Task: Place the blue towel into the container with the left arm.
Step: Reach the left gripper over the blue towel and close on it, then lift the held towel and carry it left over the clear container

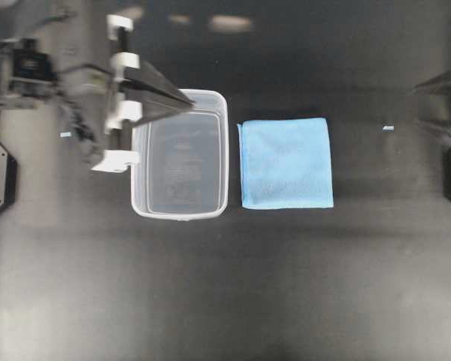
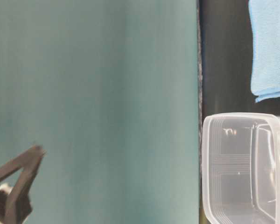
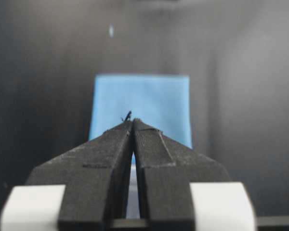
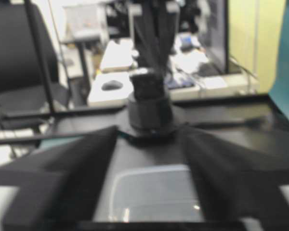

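The blue towel lies flat on the black table, just right of the container, a clear tub that stands empty. My left gripper hovers above the tub's far-left part, pointing right toward the towel, its jaws shut with nothing between them. In the left wrist view the shut tips line up with the towel ahead. The table-level view shows the towel's corner beside the container. My right gripper stands open and empty, away at the table's right side.
Black parts of the right arm reach in at the right edge. Two small white tape marks lie on the table. A teal wall fills most of the table-level view.
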`<action>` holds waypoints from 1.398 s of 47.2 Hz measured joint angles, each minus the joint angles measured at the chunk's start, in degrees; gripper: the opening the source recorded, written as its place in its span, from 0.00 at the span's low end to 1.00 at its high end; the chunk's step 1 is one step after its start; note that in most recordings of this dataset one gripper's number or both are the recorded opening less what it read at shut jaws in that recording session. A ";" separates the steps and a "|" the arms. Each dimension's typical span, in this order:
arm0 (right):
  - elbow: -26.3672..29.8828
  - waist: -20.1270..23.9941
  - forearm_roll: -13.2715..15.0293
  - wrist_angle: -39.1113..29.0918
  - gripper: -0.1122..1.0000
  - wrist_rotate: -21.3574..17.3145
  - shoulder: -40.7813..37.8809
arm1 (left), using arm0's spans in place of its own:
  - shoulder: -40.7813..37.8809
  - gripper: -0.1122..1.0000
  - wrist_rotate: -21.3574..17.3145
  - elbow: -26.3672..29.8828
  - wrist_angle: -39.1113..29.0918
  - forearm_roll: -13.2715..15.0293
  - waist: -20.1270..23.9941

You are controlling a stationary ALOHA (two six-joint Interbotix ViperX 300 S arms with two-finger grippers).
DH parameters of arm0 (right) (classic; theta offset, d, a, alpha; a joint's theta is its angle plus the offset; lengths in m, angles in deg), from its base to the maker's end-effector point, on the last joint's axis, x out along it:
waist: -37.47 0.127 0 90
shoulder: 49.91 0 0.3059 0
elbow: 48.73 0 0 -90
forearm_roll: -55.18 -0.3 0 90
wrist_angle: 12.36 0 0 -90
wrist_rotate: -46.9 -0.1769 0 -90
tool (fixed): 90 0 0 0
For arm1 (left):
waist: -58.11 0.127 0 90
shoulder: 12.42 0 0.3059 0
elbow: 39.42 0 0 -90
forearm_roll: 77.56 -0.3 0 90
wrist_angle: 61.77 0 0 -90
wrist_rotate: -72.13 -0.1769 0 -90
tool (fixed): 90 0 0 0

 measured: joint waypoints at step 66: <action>-0.18 0.09 0.00 -2.64 0.78 -0.35 6.33 | -55.11 0.90 -8.79 34.10 -14.77 -0.09 -1.49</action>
